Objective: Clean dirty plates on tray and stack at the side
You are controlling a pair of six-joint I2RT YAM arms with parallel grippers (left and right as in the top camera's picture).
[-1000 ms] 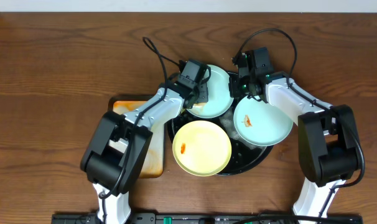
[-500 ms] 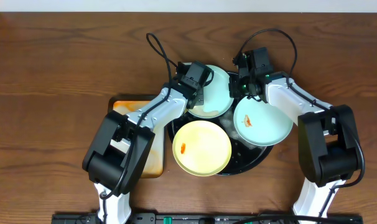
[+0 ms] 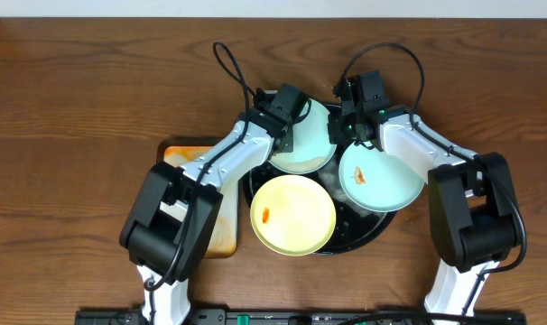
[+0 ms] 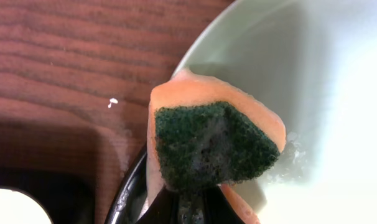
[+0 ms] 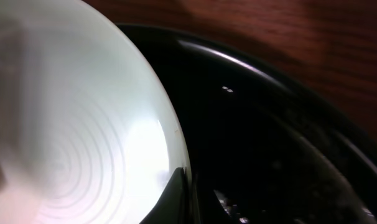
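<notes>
**Two pincers work at the rear of a black tray (image 3: pixel 368 235) holding three plates.**

Overhead: a mint plate (image 3: pixel 310 149) lies at the back, a second mint plate (image 3: pixel 382 179) right and a yellow plate (image 3: pixel 292 215) front, the last two smeared orange. The left pincer (image 3: pixel 290 125) is over the back plate and the right pincer (image 3: pixel 347 131) is between the mint pair.
Left wrist: the pincer pinches an orange-and-green sponge (image 4: pixel 213 146) against the mint plate's rim.
Right wrist: one finger (image 5: pixel 176 188) touches a plate's edge; the fingers are pressed together.
</notes>
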